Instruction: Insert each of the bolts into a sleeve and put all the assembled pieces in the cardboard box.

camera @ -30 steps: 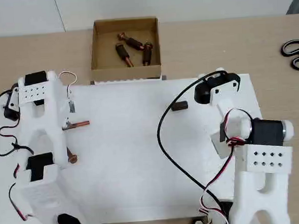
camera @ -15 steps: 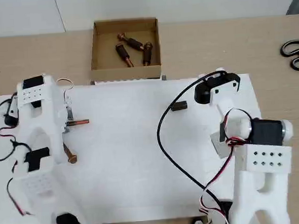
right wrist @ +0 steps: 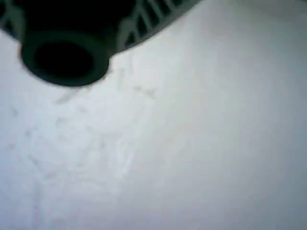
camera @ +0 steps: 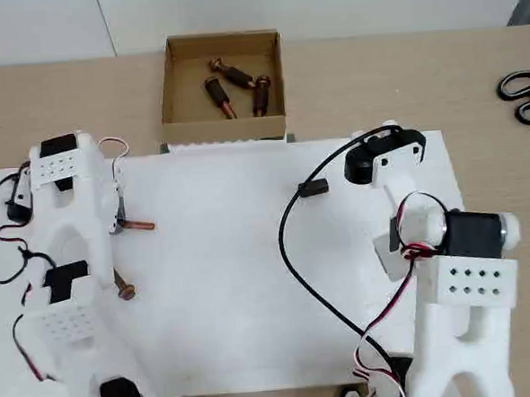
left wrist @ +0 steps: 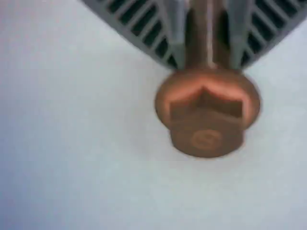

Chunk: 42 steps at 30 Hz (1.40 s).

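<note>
White mat (camera: pixel 234 281); left hand (left wrist: pixel 206 50) grips bolt (left wrist: pixel 207 115)

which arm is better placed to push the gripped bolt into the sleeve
Left, likely: the left pincer grips a bolt, while the right pincer holds the sleeve across the mat, open end free.

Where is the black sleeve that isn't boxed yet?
High view: the black sleeve is over the white sheet's right side, in the right hand, below-right of the cardboard box.

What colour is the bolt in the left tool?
Copper-brown; the bolt shows best in left wrist view.
</note>
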Each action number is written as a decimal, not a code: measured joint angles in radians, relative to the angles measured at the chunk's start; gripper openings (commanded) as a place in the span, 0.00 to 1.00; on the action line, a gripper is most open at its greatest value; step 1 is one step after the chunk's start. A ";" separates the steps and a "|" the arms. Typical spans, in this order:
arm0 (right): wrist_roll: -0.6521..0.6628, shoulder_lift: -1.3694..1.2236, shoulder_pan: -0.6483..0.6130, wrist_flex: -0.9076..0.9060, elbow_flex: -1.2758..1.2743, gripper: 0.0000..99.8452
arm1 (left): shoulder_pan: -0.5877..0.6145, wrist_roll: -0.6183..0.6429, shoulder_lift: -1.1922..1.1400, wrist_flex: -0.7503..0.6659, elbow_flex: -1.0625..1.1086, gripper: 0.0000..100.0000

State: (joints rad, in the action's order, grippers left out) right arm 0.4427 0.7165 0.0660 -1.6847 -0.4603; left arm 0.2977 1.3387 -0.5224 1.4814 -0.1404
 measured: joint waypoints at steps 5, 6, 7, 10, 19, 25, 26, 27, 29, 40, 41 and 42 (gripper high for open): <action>0.000 0.000 0.000 0.000 0.000 0.00 | 0.000 0.000 -0.002 0.000 0.000 0.01; 0.000 0.000 0.000 0.000 0.000 0.00 | 0.000 0.000 -0.002 0.000 0.000 0.01; 0.000 0.000 0.000 0.000 0.000 0.00 | 0.002 0.000 -0.003 0.003 -0.009 0.01; 0.000 0.000 0.000 0.000 0.000 0.00 | 0.002 -0.003 -0.028 0.069 -0.083 0.01; 0.000 0.000 0.000 0.000 0.002 0.00 | -0.037 -0.178 -0.049 0.236 -0.531 0.01; 0.000 0.000 0.000 0.000 0.083 0.00 | -0.103 -0.361 -0.011 0.241 -0.674 0.01; 0.000 0.000 0.000 0.000 0.101 0.00 | -0.123 -0.397 0.005 0.242 -0.677 0.01; 0.000 0.000 0.000 0.000 0.110 0.00 | -0.143 -0.434 0.020 0.242 -0.677 0.01; 0.000 0.003 0.000 0.000 0.121 0.00 | -0.187 -0.500 0.051 0.242 -0.677 0.01; -0.003 0.242 -0.023 0.009 0.083 0.00 | -0.377 -0.709 0.284 0.250 -0.677 0.01; -0.003 0.282 -0.029 0.009 0.060 0.00 | -0.391 -0.735 0.315 0.250 -0.677 0.01; -0.014 0.325 -0.032 0.009 0.032 0.00 | -0.405 -0.761 0.345 0.250 -0.675 0.01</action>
State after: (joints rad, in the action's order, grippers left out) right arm 0.4289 1.0418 0.0338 -1.6755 -0.4281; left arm -0.1074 0.5777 -0.1772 1.7315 -0.8155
